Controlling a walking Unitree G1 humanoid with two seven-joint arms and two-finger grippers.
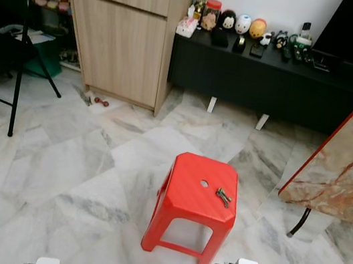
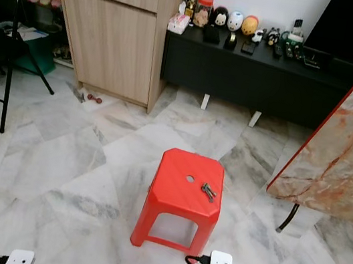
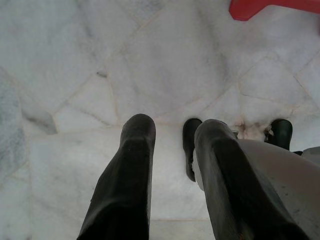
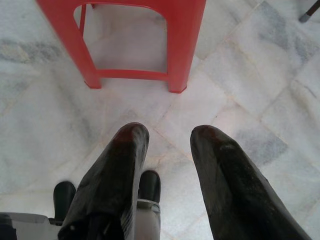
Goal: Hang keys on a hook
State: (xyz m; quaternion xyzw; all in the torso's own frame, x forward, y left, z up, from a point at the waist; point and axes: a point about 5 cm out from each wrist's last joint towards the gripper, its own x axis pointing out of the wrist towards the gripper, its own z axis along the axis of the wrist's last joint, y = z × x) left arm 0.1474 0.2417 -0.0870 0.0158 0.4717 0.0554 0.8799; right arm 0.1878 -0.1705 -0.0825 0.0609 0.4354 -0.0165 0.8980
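The small bunch of metal keys (image 1: 223, 196) lies flat near the far right edge of the red plastic stool (image 1: 185, 201), so either empty, parted hand, left hand (image 3: 172, 135) or right hand (image 4: 167, 137), could nudge it off onto the marble floor (image 1: 54, 172).

Head eyes angled down at the red stool (image 1: 196, 196) from nearby; wrist views aimed floorward, both catching that stool.
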